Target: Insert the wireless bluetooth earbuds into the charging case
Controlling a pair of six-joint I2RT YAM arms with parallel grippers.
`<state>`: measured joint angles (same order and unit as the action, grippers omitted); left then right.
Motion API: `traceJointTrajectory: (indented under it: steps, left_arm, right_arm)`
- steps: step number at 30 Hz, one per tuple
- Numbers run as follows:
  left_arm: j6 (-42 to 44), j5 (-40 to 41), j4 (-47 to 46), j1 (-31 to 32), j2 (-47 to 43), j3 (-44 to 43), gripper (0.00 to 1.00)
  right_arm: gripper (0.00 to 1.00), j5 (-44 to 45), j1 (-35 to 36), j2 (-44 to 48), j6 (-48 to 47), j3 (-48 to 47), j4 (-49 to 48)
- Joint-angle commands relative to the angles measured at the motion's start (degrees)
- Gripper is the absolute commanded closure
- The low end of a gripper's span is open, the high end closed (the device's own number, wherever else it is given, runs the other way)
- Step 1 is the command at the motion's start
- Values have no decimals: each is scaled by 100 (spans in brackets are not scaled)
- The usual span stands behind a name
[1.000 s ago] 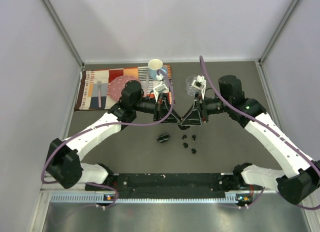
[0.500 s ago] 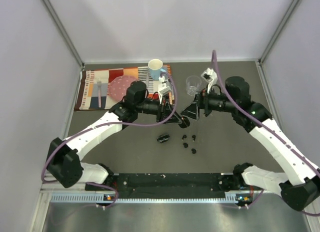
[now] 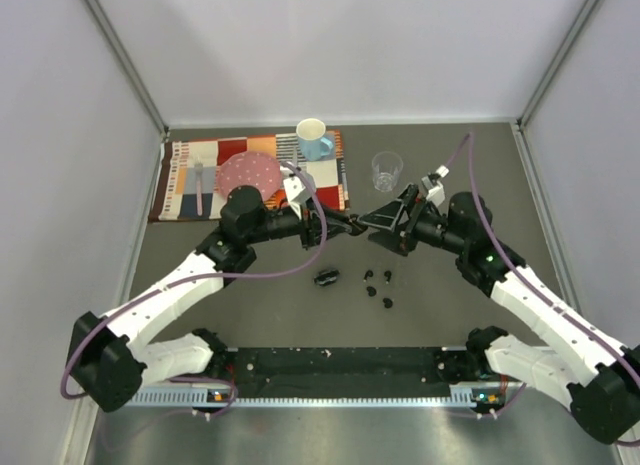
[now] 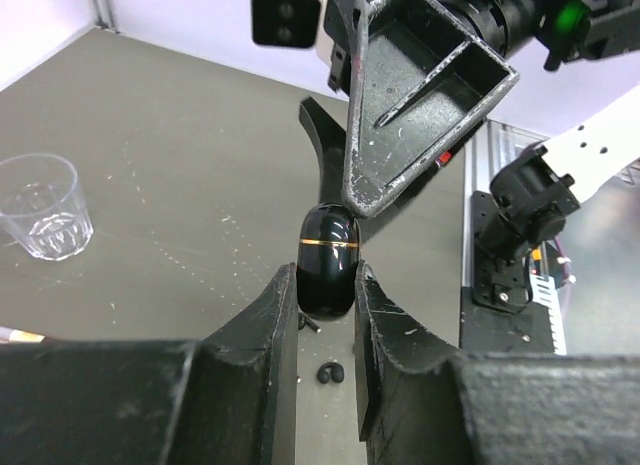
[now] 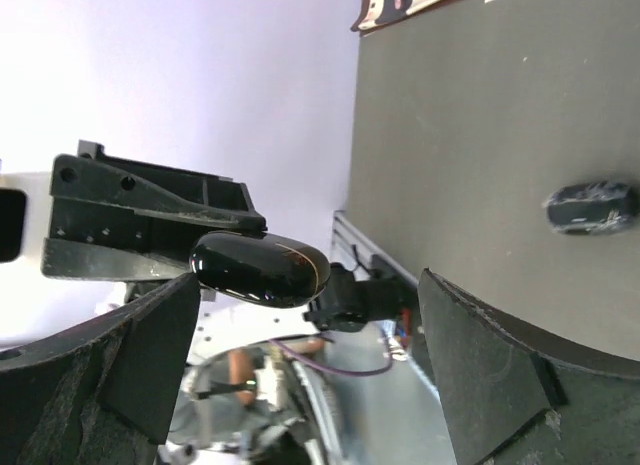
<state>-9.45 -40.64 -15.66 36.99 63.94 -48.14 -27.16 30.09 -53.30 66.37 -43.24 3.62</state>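
Left gripper (image 4: 325, 285) clamps glossy black oval charging case (image 4: 327, 260), gold seam (image 4: 327, 242) showing | right gripper (image 5: 310, 285) gapes at its free end | tiny black earbuds (image 3: 387, 303) on dark grey table (image 3: 250, 305) beneath | advised: pinch beyond seam, pry gently.

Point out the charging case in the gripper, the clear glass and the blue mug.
charging case (image 4: 328, 265): left wrist view, black shell just below its gold seam.
clear glass (image 4: 45, 213): left wrist view, its side wall.
blue mug (image 3: 316, 145): top external view, its blue outer wall.
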Motion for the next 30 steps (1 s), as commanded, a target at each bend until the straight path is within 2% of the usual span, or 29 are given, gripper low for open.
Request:
traceJointTrajectory:
  steps: [1,7,12,16,20,26,27,30]
  left_arm:
    - [-153,346,-1387,10,-84,130,100]
    - [-364,469,-1738,27,-66,252,100]
    - [-522,513,-1985,45,-49,340,100]
    - [-540,584,-2046,89,-66,411,100]
    - [-549,663,-2108,141,-101,490,100]
    - [-575,786,-2231,212,-136,595,100]
    - [-575,803,-2248,221,-145,604,100]
    - [-558,935,-2266,247,-154,630,100]
  right_arm:
    - [10,-62,-29,135,1597,369,-1504]
    - [9,157,94,39,2510,694,-2373]
    - [11,571,348,-93,2898,878,-3022]
    - [16,834,410,-172,3154,1020,-3481]
    - [18,1028,428,-172,3242,1063,-3578]
    - [30,1107,498,-304,3514,1055,-3859]
    - [36,1107,498,-321,3584,1055,-3895]
    - [39,1064,586,-409,3672,1011,-3965]
